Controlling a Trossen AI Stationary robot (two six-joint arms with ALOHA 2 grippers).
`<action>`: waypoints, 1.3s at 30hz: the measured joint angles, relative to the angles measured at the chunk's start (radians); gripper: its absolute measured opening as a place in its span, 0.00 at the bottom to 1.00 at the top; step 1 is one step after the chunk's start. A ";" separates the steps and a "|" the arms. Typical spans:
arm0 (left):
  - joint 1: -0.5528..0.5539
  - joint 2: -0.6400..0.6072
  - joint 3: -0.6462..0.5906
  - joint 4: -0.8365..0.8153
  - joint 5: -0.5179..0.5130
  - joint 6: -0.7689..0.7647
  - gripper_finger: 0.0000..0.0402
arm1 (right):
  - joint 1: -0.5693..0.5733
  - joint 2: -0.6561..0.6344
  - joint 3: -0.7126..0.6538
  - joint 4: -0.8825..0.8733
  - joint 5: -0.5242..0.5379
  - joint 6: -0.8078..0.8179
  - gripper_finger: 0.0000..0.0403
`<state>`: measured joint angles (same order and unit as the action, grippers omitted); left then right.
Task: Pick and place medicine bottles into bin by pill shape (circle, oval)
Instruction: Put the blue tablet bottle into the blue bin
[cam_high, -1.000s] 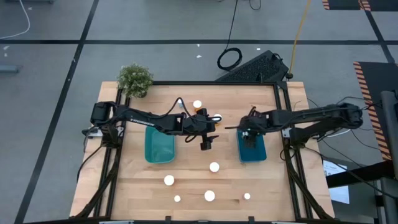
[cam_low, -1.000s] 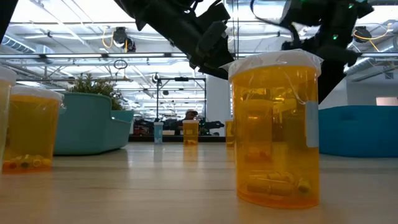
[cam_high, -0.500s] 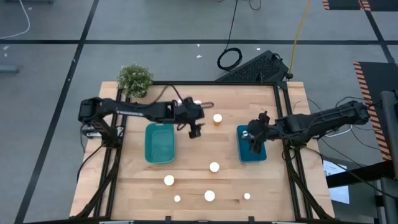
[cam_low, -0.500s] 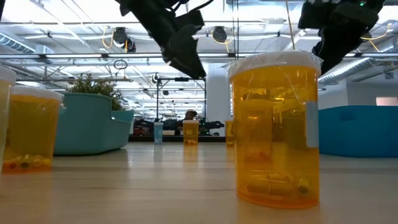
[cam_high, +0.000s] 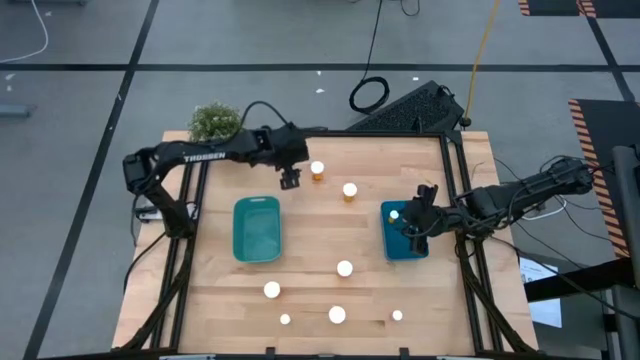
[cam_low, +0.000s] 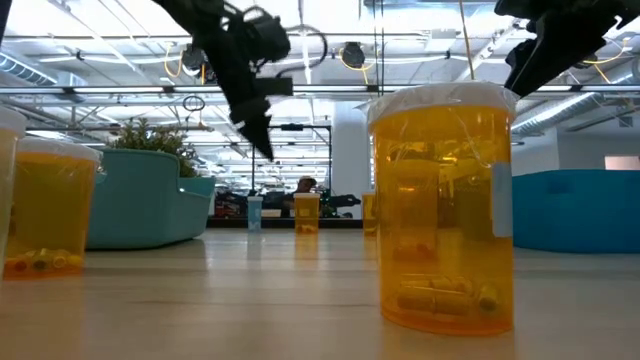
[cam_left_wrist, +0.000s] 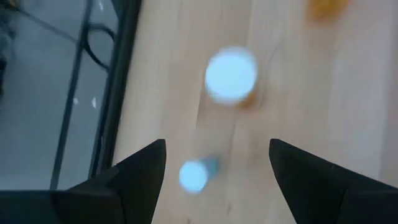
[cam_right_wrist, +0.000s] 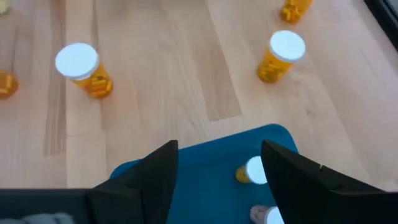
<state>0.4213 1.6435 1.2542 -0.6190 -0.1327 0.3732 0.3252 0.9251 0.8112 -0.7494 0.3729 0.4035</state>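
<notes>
**Left arm pulled back to the far side, right arm drawn toward the table's right edge**

Swung away from the table's middle within the last second: left gripper (cam_high: 291, 179), now hanging near the far edge, just beside a white-capped amber bottle (cam_high: 318, 170). Fingers spread apart, nothing between them, plain in the left wrist view, with that bottle (cam_left_wrist: 231, 77) and a smaller pale-blue bottle (cam_left_wrist: 194, 175) blurred on the wood beyond. Withdrawn too: right gripper (cam_high: 417, 222), now over the right side of the blue bin (cam_high: 391, 246), fingers (cam_right_wrist: 152, 177) parted and empty.

Medicine bottles standing as follows. In the blue bin: one white cap (cam_high: 394, 213) seen from above; two caps in the right wrist view, one (cam_right_wrist: 255, 170) mid-bin and another (cam_right_wrist: 271, 216) at the picture's edge. On the bare wood: a second amber bottle (cam_high: 350, 190) between the left gripper and the blue bin; one (cam_high: 345, 268) near the centre; four more along the near side, (cam_high: 272, 290), (cam_high: 285, 319), (cam_high: 337, 315) and (cam_high: 397, 316). Up close in the low view: a large amber bottle (cam_low: 443, 205) with pills at its bottom, another (cam_low: 47, 206) at the left.

Teal bin (cam_high: 257, 231) lying left of centre, holding nothing visible from above. Potted plant (cam_high: 213, 121) at the table's far left corner, beside the left arm.
</notes>
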 joint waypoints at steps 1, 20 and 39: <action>0.015 0.008 -0.001 -0.012 0.009 0.018 0.72 | 0.000 -0.001 0.000 -0.001 0.000 -0.009 0.55; 0.141 0.091 0.000 -0.017 0.173 0.119 0.72 | -0.001 -0.001 0.000 0.056 0.073 -0.109 0.55; 0.178 0.131 -0.001 -0.015 0.164 0.087 0.68 | -0.001 -0.001 0.000 0.061 0.072 -0.109 0.55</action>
<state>0.5995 1.7748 1.2535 -0.6345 0.0308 0.4606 0.3246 0.9237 0.8112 -0.6880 0.4450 0.2947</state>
